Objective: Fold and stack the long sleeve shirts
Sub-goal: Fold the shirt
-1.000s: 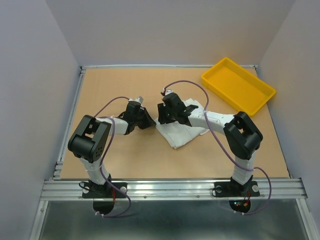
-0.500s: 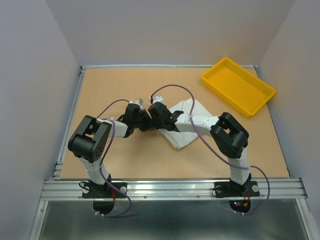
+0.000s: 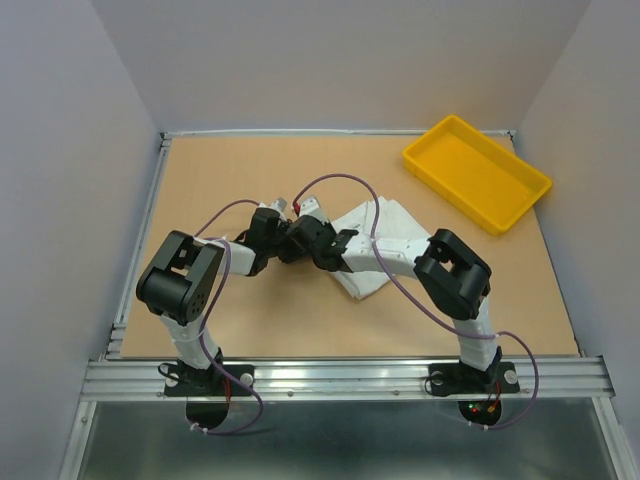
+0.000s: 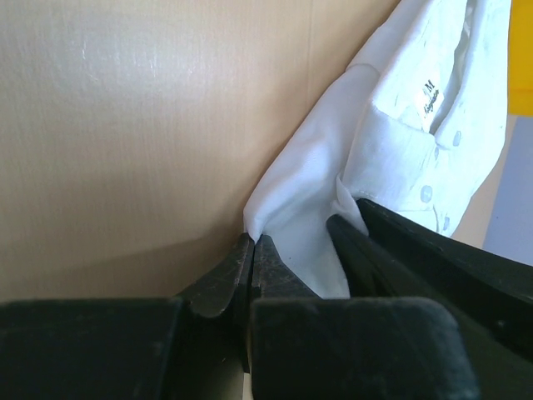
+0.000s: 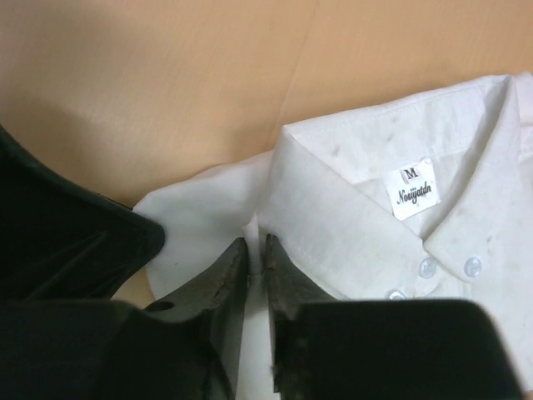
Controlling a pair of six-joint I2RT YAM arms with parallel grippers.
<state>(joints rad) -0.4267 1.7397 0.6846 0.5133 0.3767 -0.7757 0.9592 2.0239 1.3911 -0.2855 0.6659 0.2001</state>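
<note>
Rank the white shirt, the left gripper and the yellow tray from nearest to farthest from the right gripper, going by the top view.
1. White shirt: pinched in the right gripper, mid-table.
2. Left gripper: close beside it on its left, also shut on the shirt's edge.
3. Yellow tray: far right corner.

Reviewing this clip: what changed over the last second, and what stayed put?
The right claw turned and dipped slightly beside the left claw at the white shirt's left edge. No fresh grasp or release shows from above. The left claw, pinching that edge, stayed put, as did the yellow tray; the shirt shifted slightly.
</note>
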